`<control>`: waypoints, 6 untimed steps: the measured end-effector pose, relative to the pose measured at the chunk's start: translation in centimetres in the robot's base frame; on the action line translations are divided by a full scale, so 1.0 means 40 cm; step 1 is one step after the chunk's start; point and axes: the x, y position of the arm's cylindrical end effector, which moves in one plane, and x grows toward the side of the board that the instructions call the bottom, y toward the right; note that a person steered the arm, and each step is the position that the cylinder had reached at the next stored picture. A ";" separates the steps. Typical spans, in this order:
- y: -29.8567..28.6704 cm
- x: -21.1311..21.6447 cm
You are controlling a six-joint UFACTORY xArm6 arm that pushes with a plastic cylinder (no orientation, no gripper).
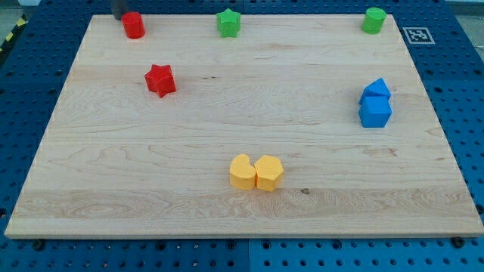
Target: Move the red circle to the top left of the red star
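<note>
You see eight blocks on the wooden board (227,91): two red, two green, two blue, two yellow. The red circle (134,25) sits at the top edge, up and left of the red star (159,80), well apart from it. My tip (119,17) rests just left of the circle, grasping nothing. Green star (228,23) and green circle (373,20) line the top edge; blue blocks (375,103) touch at right; yellow blocks (255,172) touch near bottom.

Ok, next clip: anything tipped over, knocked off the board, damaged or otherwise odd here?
Nothing stands out. All eight blocks sit upright on the board. The red circle is close to the top edge, up and left of the red star; my tip is just left of the circle.
</note>
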 end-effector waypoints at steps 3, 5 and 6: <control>0.065 0.068; 0.158 0.230; 0.192 0.289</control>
